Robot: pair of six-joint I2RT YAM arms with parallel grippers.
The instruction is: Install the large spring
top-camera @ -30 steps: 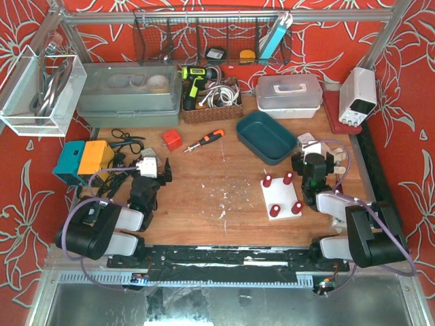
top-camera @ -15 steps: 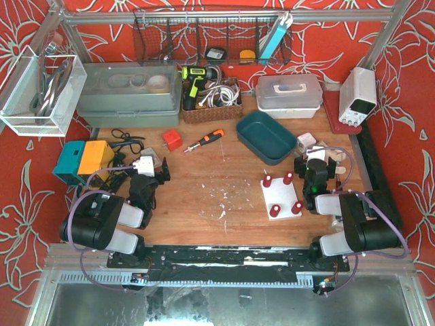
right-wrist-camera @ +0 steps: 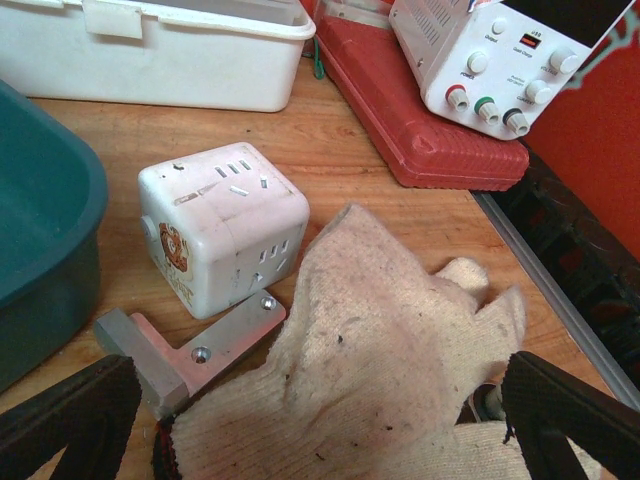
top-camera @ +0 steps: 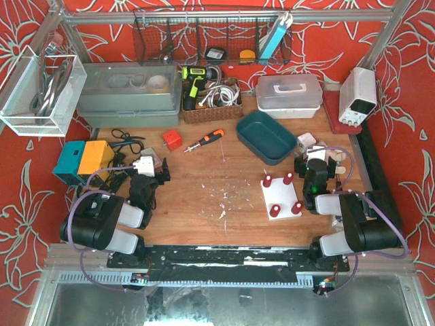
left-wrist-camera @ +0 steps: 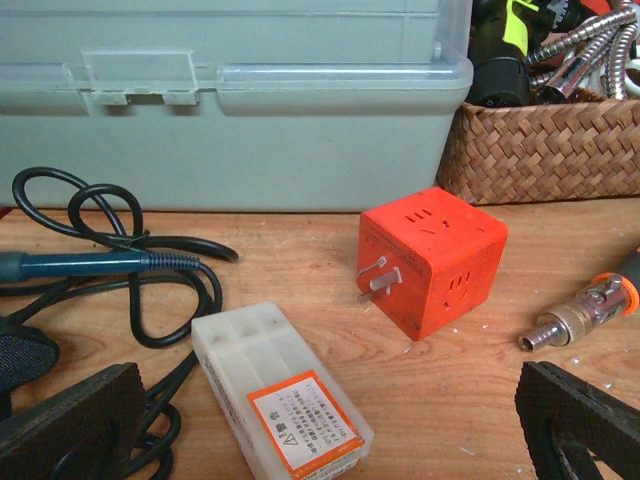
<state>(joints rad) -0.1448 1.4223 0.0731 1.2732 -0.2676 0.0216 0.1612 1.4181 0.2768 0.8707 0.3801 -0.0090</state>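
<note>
Right gripper (right-wrist-camera: 320, 432) fingers (right-wrist-camera: 70, 420) at bottom corners, spread wide, nothing between pads. Cream knit glove (right-wrist-camera: 390, 360) crumpled on wooden table (right-wrist-camera: 350, 150), filling lower centre. White cube adapter (right-wrist-camera: 222, 235) left of glove, just beside it. Grey metal bracket (right-wrist-camera: 215, 345) with screws, below cube, partly under glove. Teal bin (right-wrist-camera: 40, 250) at left edge. White lidded box (right-wrist-camera: 160, 50) top left. Red case (right-wrist-camera: 420, 130) top right, white power supply (right-wrist-camera: 500, 50) resting on it.

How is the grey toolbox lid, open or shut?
Shut: the grey toolbox has its lid flat on the rim, latch down.
</note>
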